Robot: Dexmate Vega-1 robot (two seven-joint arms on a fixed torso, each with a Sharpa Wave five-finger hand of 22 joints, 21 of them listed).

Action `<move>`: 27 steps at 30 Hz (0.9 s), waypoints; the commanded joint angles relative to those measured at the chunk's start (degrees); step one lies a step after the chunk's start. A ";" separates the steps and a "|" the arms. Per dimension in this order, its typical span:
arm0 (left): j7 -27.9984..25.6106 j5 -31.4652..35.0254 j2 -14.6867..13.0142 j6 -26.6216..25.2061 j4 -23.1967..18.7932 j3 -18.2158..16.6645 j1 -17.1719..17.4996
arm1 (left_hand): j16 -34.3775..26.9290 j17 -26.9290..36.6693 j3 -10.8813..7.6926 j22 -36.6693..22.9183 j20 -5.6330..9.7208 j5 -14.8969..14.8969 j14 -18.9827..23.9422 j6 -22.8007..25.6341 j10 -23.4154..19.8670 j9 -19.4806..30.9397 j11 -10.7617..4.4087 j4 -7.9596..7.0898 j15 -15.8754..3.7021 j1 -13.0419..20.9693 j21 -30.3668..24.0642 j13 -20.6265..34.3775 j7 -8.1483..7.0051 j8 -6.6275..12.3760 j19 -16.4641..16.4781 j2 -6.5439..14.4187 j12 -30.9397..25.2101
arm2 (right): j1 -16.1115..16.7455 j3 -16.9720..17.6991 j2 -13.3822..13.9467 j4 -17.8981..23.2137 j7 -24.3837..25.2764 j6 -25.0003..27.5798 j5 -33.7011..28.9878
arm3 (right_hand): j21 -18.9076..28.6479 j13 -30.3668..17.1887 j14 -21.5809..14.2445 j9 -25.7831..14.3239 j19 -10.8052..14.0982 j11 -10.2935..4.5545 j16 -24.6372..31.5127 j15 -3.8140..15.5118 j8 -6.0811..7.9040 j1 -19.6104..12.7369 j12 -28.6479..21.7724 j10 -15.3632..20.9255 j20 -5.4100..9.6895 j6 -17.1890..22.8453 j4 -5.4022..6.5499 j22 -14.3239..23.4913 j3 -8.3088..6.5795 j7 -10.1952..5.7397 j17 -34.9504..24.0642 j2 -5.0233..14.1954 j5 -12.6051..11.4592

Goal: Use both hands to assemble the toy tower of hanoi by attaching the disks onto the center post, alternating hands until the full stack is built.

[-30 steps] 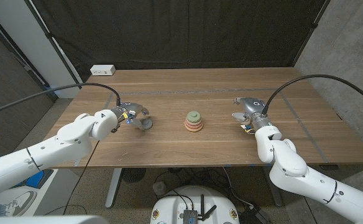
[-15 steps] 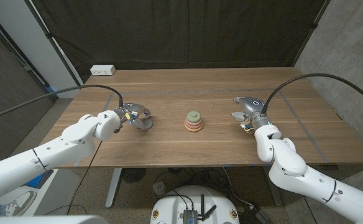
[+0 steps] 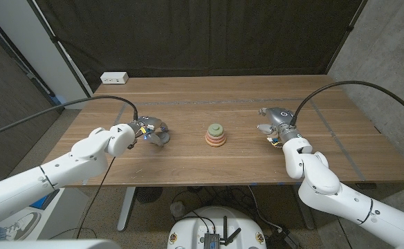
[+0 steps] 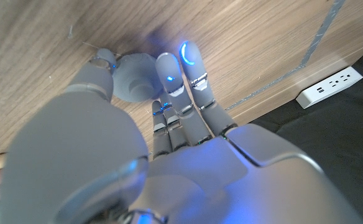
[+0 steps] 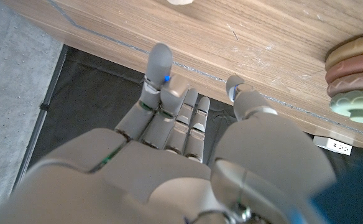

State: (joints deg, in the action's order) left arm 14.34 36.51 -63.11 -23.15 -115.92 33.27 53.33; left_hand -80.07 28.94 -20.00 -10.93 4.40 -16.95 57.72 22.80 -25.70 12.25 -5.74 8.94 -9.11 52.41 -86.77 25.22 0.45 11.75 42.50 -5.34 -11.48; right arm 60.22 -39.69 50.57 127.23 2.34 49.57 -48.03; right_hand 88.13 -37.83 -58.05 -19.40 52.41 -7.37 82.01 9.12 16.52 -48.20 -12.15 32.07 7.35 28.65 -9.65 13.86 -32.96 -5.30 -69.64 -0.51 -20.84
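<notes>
The tower (image 3: 215, 135) stands mid-table, a stack of orange and pink disks with a green one on top; its edge also shows in the right wrist view as the tower (image 5: 357, 73). A grey-blue disk (image 4: 133, 84) lies on the wood to the tower's left. My left hand (image 3: 149, 129) is down over that disk (image 3: 163, 140), thumb against one side and fingers (image 4: 169, 70) against the other. My right hand (image 3: 274, 124) hovers to the right of the tower, apart from it, fingers (image 5: 160, 62) spread and holding nothing.
A white power strip (image 3: 114, 78) lies at the table's back left corner. Taped lines (image 3: 340, 142) cross the table's right part.
My left hand has slid right, toward the tower, and come down over the grey-blue disk. The right hand and the tower have stayed put.
</notes>
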 commanded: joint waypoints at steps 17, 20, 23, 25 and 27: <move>-1.35 -0.55 0.56 -2.60 -0.40 0.15 1.55 | -2.07 0.57 -0.56 -0.10 7.47 0.16 2.77 9.10 -11.04 1.20 -3.57 0.45 -3.48 3.24 -0.92 0.33 -1.76 3.87 1.88 2.52 -3.30 | 0.40 0.38 -0.59 -0.53 0.22 -0.87 0.77 | 0.42 -0.34 0.19 -0.11 0.07 0.10 -0.08 3.31 0.14 0.23 0.24 0.34 4.99 0.31 0.36 0.10 -0.41 0.35 -0.07 0.56 -0.80; -2.56 -0.86 0.47 -3.22 -0.87 -0.29 2.42 | -2.75 1.23 -0.81 -0.13 7.49 0.10 3.60 10.29 -12.39 1.53 -3.97 0.49 -3.47 3.79 -1.17 0.56 -1.89 4.45 2.40 2.96 -3.64 | 0.58 0.53 -0.80 -0.83 0.71 -1.14 1.28 | 0.43 -0.35 0.22 -0.10 0.08 0.08 -0.12 3.31 0.16 0.26 0.23 0.40 4.99 0.36 0.38 0.10 -0.41 0.40 -0.04 0.57 -0.81; -3.60 -1.18 0.49 -3.50 -1.01 -0.59 2.87 | -3.01 1.62 -1.13 -0.13 7.49 0.02 4.02 11.27 -13.28 1.97 -4.13 0.53 -3.47 4.44 -1.36 0.87 -2.04 4.97 2.93 3.39 -3.72 | 0.69 0.61 -0.75 -0.85 0.96 -1.29 1.57 | 0.43 -0.37 0.14 -0.10 0.08 0.05 -0.05 3.31 0.14 0.30 0.25 0.38 4.99 0.32 0.40 0.10 -0.41 0.39 -0.11 0.60 -0.84; -4.77 -1.24 0.60 -3.77 -1.11 -0.88 3.25 | -3.40 2.09 -1.30 -0.14 7.54 -0.04 4.51 11.73 -14.08 2.15 -4.39 0.58 -3.47 4.78 -1.49 1.02 -2.08 5.21 3.31 3.59 -3.90 | 0.74 0.58 -0.69 -0.83 1.02 -1.27 1.63 | 0.47 -0.37 0.06 -0.10 0.11 0.15 0.02 3.30 0.14 0.36 0.23 0.47 4.99 0.33 0.42 0.14 -0.41 0.47 -0.19 0.63 -0.88; -5.74 -1.13 0.71 -3.96 -1.10 -0.97 3.49 | -3.77 2.63 -1.61 -0.14 7.63 -0.14 4.95 12.13 -14.90 2.33 -4.26 0.70 -3.45 5.34 -1.57 1.20 -2.19 5.41 3.59 3.90 -4.07 | 0.71 0.53 -0.66 -0.84 1.06 -1.25 1.64 | 0.45 -0.40 0.13 -0.09 0.08 0.00 -0.05 3.30 0.13 0.42 0.25 0.45 4.99 0.32 0.45 0.12 -0.42 0.46 -0.12 0.67 -0.93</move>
State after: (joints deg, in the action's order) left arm 12.17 35.88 -62.45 -25.78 -116.37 33.22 55.09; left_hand -83.16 30.92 -21.00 -10.93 5.05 -16.75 61.95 34.10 -36.50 14.18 -7.03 9.60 -10.87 56.60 -87.98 26.03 -1.84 16.67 45.59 -1.78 -15.07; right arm 60.63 -39.31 50.03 126.70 2.60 48.71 -47.24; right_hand 88.37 -38.12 -58.05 -19.41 52.42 -7.37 82.01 9.12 16.52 -47.72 -12.15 32.06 7.36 28.86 -9.40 13.86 -33.20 -5.10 -69.65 -0.03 -21.29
